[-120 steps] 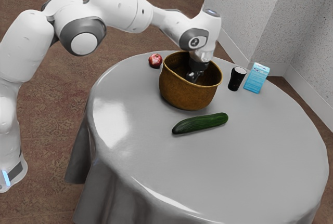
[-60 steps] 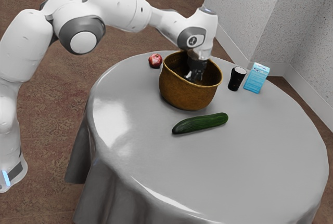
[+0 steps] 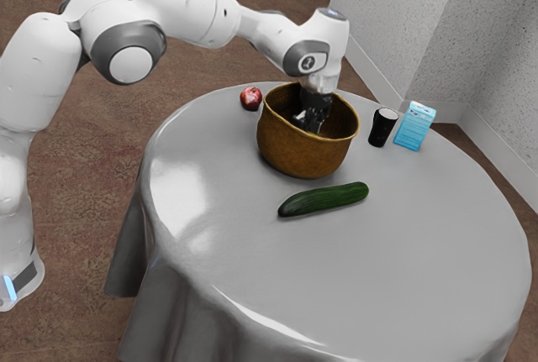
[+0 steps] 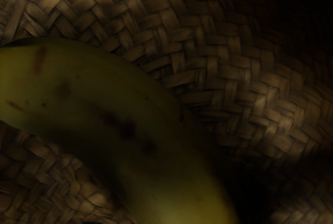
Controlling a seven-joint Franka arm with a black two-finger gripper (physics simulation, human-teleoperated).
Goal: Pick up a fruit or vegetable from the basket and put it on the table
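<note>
Grey and glossy, the round table (image 3: 412,244) bears the woven basket (image 3: 303,152); inside, the banana (image 4: 119,115) lies just under my gripper (image 3: 312,126), whose opening or grip I cannot tell. Its curved length, clear in the wrist view, calls for a crosswise grasp; the exterior view adds the cucumber (image 3: 324,199) near the basket.

The basket (image 3: 303,154) is walling in the gripper (image 3: 311,126) all around, its open mouth leaving passage upward. Inside, a banana (image 4: 99,99) is lying across the way over the weave; the dark part beside it is possibly hiding some room. An apple (image 3: 250,98) and a cucumber (image 3: 324,200) are blocking spots near the basket, a black cup (image 3: 382,127) and a blue carton (image 3: 414,127) are standing close together, and a broad stretch of table (image 3: 370,270) is running from the cucumber to the near edge.
</note>
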